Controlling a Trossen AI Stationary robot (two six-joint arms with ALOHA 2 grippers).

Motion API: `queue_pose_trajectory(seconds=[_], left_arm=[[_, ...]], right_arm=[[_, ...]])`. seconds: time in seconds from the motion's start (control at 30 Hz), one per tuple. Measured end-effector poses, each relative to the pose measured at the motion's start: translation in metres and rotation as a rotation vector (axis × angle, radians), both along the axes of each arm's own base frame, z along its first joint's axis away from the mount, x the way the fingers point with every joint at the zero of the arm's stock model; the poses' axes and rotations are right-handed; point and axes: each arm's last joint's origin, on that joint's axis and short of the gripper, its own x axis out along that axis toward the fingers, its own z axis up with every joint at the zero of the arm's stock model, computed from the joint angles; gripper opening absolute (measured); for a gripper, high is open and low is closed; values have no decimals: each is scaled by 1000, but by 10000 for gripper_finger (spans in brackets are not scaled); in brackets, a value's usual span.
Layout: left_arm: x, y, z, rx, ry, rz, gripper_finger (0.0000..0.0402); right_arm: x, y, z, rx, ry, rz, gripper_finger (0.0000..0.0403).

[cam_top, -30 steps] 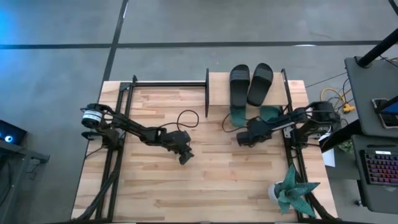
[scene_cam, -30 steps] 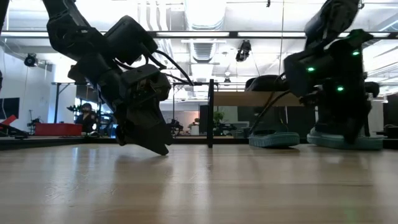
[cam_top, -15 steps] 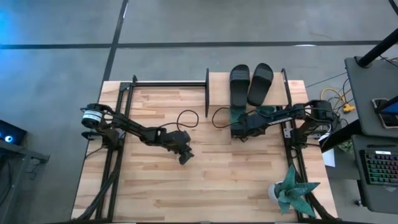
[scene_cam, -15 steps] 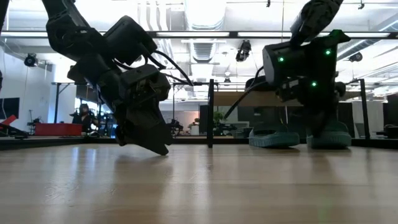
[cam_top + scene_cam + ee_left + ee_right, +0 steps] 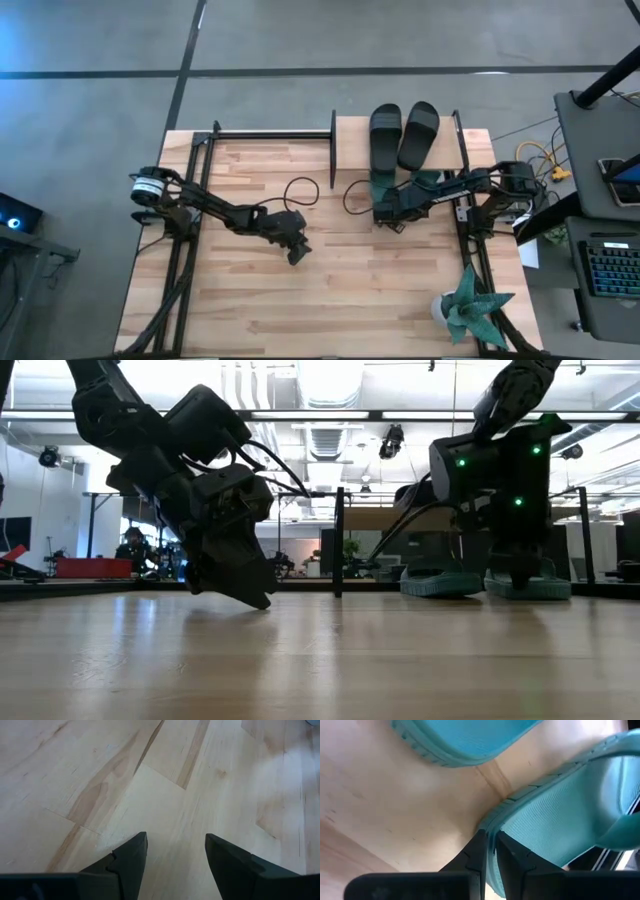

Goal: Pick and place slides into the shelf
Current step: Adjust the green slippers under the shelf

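Currently, my right gripper (image 5: 489,852) pinched on the edge of a teal slide (image 5: 560,830) beside the shelf (image 5: 352,135), black slides (image 5: 402,133) on top, my left gripper (image 5: 175,852) parted over the table (image 5: 100,780).

The wooden table (image 5: 260,290) lies bare between the arms, giving open passage. At the shelf (image 5: 350,135), the black slides (image 5: 402,135) fill the top board; teal slides (image 5: 440,582) seemingly crowd the space beneath, just beside the right gripper (image 5: 382,212).

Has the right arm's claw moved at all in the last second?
Yes. In the high view the right gripper has shifted left along the table toward the shelf's front, now shut on a teal slide.
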Motion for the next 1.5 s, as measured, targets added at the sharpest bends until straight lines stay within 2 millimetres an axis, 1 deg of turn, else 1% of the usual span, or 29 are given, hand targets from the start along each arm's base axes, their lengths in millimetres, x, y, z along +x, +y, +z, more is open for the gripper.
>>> queue_pose_trajectory(seconds=[0.1,0.23,0.33,0.43,0.53,0.67,0.8,0.93,1.07,1.17,1.27,1.37,1.5], left_arm=[[0,0,0,0,-1,0,191],[0,0,0,-1,-3,1,191],[0,0,0,-1,-3,1,191],[0,0,0,-1,-3,2,191],[0,0,0,-1,-4,2,191],[0,0,0,-1,-8,3,191],[0,0,0,-1,-11,4,191],[0,0,0,-1,-11,4,191],[0,0,0,-1,-12,4,191],[0,0,1,-1,-13,4,191],[0,0,1,0,-13,4,191],[1,0,1,0,-14,4,191],[1,0,1,0,-16,4,191]], right_arm=[[2,2,3,3,-32,-48,31],[12,4,14,18,-98,-105,31],[17,3,20,12,-150,-179,31],[17,3,22,1,-177,-233,32],[17,6,22,-2,-177,-226,39],[13,9,18,10,-176,-256,66],[8,10,13,-2,-176,-315,108],[5,15,16,-51,-171,-321,148],[8,23,24,-66,-244,-342,167],[8,26,26,-49,-296,-430,163],[5,29,26,-52,-339,-565,143],[2,32,24,-87,-402,-712,111],[2,32,23,-140,-498,-871,56]])
